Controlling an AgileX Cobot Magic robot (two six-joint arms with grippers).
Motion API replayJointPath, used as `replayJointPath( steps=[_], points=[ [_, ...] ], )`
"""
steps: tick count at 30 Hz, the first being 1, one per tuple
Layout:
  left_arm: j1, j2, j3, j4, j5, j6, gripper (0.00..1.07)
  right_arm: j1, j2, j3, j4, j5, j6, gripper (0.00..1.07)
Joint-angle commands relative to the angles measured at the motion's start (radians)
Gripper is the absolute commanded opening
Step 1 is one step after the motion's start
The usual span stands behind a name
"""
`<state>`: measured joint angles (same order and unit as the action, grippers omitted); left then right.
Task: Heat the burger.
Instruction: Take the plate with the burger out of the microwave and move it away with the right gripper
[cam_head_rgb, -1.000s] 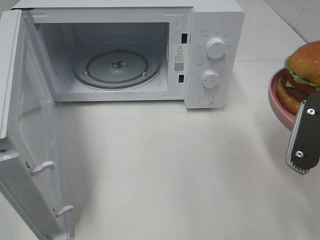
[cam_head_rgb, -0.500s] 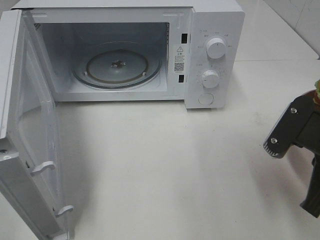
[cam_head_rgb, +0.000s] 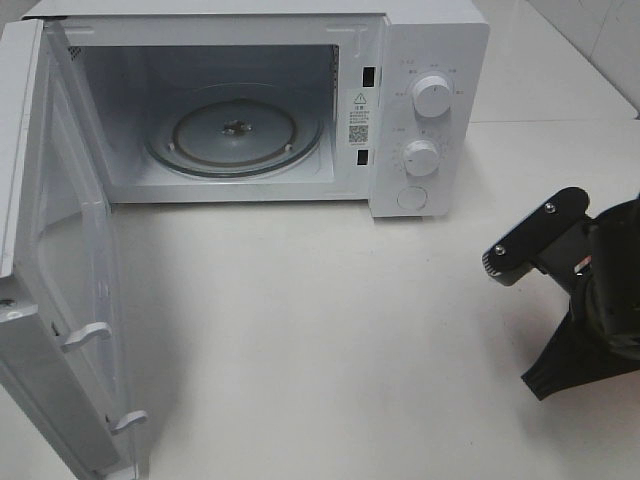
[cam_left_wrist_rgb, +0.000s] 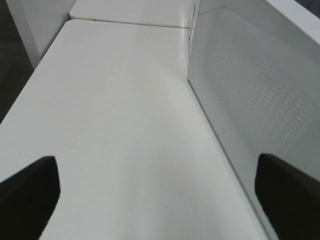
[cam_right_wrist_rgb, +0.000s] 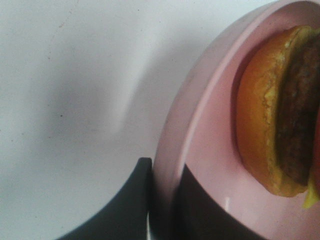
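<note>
In the right wrist view the burger (cam_right_wrist_rgb: 272, 115) lies on a round pink plate (cam_right_wrist_rgb: 200, 125), with its brown bun, dark patty and a bit of yellow cheese showing. My right gripper (cam_right_wrist_rgb: 165, 172) is shut on the plate's rim, one black finger (cam_right_wrist_rgb: 125, 200) outside and one inside. The high view shows only the black right arm (cam_head_rgb: 590, 290) at the right edge; it hides burger and plate. My left gripper (cam_left_wrist_rgb: 160, 200) is open with nothing between its fingers, beside the microwave door's mesh panel (cam_left_wrist_rgb: 250, 90).
The white microwave (cam_head_rgb: 430, 60) stands at the back with its door (cam_head_rgb: 60, 270) swung wide open to the left. Its glass turntable (cam_head_rgb: 235, 130) is bare. Two knobs and a button sit on its right panel. White tabletop (cam_head_rgb: 330, 320) lies in front.
The right arm has turned and moved leftward into the high view. The burger and pink plate, visible at the right edge a second ago, are now hidden behind it.
</note>
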<state>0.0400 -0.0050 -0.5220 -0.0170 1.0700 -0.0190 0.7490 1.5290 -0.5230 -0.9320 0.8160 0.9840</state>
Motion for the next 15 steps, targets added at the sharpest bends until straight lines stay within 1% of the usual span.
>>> replayJointPath(
  steps=[1,5,6,7,8,10,13,15],
  points=[
    [-0.001,-0.018,0.004,-0.002,-0.001,0.002,0.98,-0.009,0.061,-0.021,-0.057,0.035,0.068,0.01],
    [-0.001,-0.018,0.004,-0.002,-0.001,0.002,0.98,-0.044,0.102,-0.021,-0.056,0.005,0.102,0.01],
    [-0.001,-0.018,0.004,-0.002,-0.001,0.002,0.98,-0.070,0.127,-0.021,-0.056,-0.011,0.117,0.01],
    [-0.001,-0.018,0.004,-0.002,-0.001,0.002,0.98,-0.070,0.127,-0.021,-0.056,-0.011,0.117,0.01],
    [-0.001,-0.018,0.004,-0.002,-0.001,0.002,0.98,-0.093,0.150,-0.021,-0.060,-0.030,0.122,0.01],
    [-0.001,-0.018,0.004,-0.002,-0.001,0.002,0.98,-0.102,0.158,-0.021,-0.065,-0.039,0.126,0.02],
    [-0.001,-0.018,0.004,-0.002,-0.001,0.002,0.98,-0.148,0.197,-0.021,-0.092,-0.085,0.161,0.03],
    [-0.001,-0.018,0.004,-0.002,-0.001,0.002,0.98,-0.158,0.206,-0.021,-0.100,-0.097,0.172,0.03]
  ],
)
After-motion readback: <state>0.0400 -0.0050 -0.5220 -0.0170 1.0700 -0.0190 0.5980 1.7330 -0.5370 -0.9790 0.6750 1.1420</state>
